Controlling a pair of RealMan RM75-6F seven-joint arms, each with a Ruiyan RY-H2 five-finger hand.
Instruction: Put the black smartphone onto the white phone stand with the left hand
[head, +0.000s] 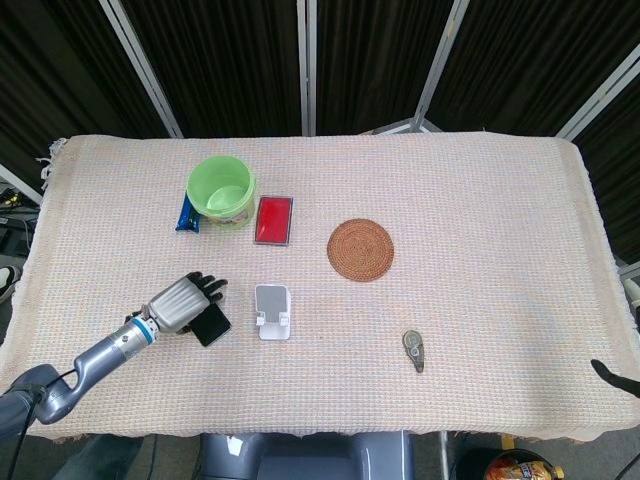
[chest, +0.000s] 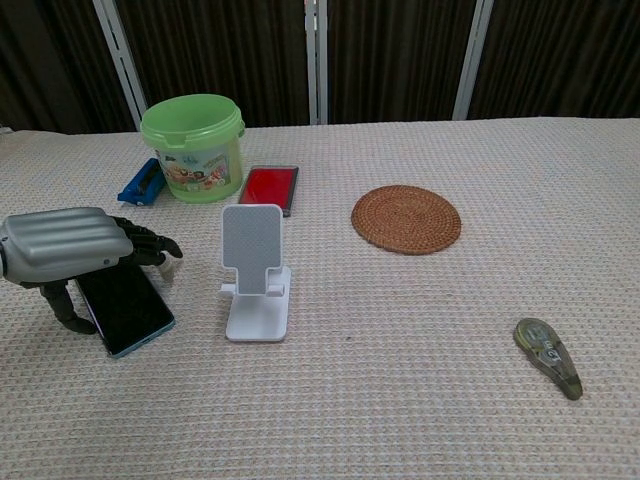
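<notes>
The black smartphone (head: 213, 326) (chest: 132, 311) lies flat on the cloth, left of the white phone stand (head: 272, 311) (chest: 256, 272), which stands upright with nothing on it. My left hand (head: 181, 302) (chest: 68, 250) arches over the phone's far-left half. Its fingers (chest: 150, 243) reach past the far edge and the thumb (chest: 62, 304) points down beside the near-left edge. I see no firm grip on the phone. Only a dark sliver of my right hand (head: 612, 373) shows at the table's lower right edge in the head view.
A green bucket (head: 222, 190) (chest: 193, 145) stands at the back left, with a blue object (head: 187, 213) (chest: 140, 182) and a red case (head: 273, 219) (chest: 269, 188) beside it. A woven coaster (head: 360, 249) (chest: 406, 218) lies mid-table. A small tape dispenser (head: 414, 350) (chest: 548, 356) lies front right.
</notes>
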